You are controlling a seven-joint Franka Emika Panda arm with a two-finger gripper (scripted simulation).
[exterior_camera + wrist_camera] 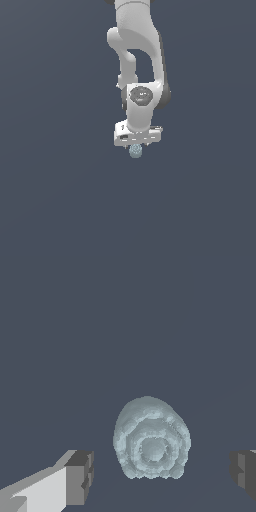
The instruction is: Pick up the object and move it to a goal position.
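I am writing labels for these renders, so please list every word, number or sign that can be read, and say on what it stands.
None can be read.
Claw: a small dark mark on its white body in the exterior view, too small to read.
Lump: only bumpy rings, no text.
Arm: a dark round cap, no writing visible.

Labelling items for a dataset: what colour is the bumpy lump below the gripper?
Pale blue-grey rough roundish lump; clearest in the wrist view.
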